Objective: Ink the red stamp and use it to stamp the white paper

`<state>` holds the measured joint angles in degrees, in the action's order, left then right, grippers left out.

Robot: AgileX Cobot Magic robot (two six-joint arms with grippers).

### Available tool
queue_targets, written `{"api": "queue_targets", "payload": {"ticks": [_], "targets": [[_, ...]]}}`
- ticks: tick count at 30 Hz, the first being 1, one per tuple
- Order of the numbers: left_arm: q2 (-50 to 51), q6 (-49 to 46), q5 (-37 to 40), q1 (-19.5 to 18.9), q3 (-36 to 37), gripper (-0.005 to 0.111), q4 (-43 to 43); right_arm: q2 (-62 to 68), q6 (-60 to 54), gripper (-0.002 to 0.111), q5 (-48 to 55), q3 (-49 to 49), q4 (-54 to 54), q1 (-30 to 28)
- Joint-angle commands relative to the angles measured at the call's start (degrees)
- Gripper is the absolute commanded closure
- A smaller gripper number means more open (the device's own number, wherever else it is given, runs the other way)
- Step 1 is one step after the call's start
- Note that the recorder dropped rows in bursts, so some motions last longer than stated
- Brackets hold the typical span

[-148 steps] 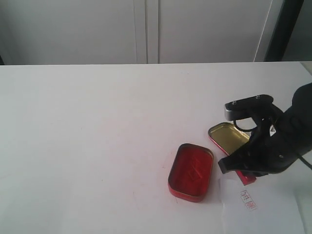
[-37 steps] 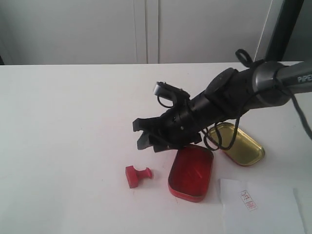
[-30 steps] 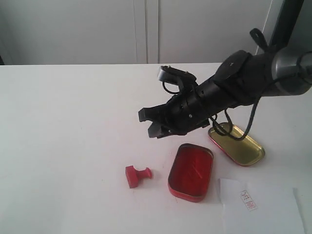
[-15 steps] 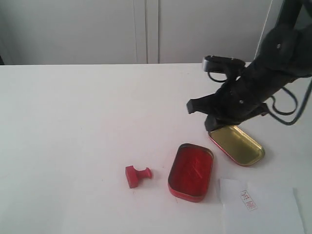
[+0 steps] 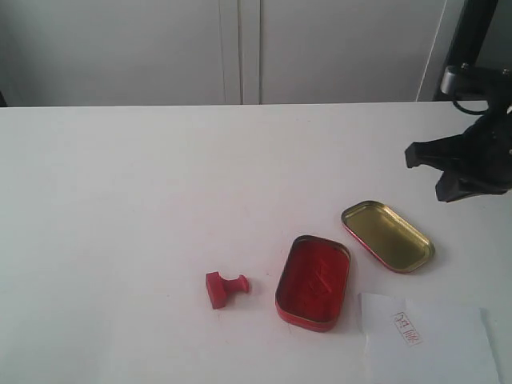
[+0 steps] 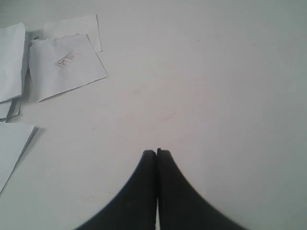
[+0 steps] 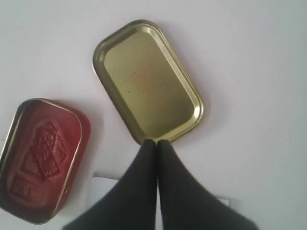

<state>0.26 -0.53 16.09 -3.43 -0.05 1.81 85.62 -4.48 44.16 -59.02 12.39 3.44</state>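
Red stamp (image 5: 225, 288): laid on its side on the table (image 5: 120, 200), handle turned toward the ink-pad tin (image 5: 314, 282), just beside it, not touching
White paper (image 5: 428, 344): placed near the tin, red imprint shown
Right gripper (image 7: 156, 143): held over the tin lid (image 7: 146, 81), fingers pressed together, nothing gripped
Left gripper (image 6: 157, 151): fingers pressed together, nothing gripped

red stamp (image 5: 226, 288): plastic | lid (image 5: 388, 236): glossy gold metal | white paper (image 5: 448, 352): matt | table (image 5: 120, 200): smooth

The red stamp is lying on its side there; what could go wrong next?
The red stamp lies tipped over, so the right gripper may grab it crooked or let it slip. The open ink tin sits close beside it and might get bumped. The white paper could slide when pressed.
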Motion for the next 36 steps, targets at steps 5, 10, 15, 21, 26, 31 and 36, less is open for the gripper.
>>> {"api": "queue_targets", "payload": {"ticks": [5, 10, 15, 21, 26, 31, 36], "targets": [[-0.26, 0.53, -0.23, 0.18, 0.05, 0.107, 0.27, -4.61, 0.22, 0.108, 2.83, 0.80, -3.49, -0.61], [-0.26, 0.53, -0.23, 0.18, 0.05, 0.107, 0.27, -9.93, 0.22, 0.108, 2.01, 4.30, -5.99, -0.61], [-0.26, 0.53, -0.23, 0.18, 0.05, 0.107, 0.27, -17.48, 0.22, 0.108, 0.34, 9.56, -8.37, -0.61], [-0.26, 0.53, -0.23, 0.18, 0.05, 0.107, 0.27, -27.13, 0.22, 0.108, -2.58, 15.62, -8.57, -0.61], [-0.26, 0.53, -0.23, 0.18, 0.05, 0.107, 0.27, -37.03, 0.22, 0.108, -4.97, 19.69, -9.21, -0.61], [-0.26, 0.53, -0.23, 0.18, 0.05, 0.107, 0.27, -48.18, 0.22, 0.108, -7.76, 24.45, -9.62, -0.61], [-0.26, 0.53, -0.23, 0.18, 0.05, 0.107, 0.27, -58.95, 0.22, 0.108, -12.52, 28.83, -9.62, -0.61]]}}
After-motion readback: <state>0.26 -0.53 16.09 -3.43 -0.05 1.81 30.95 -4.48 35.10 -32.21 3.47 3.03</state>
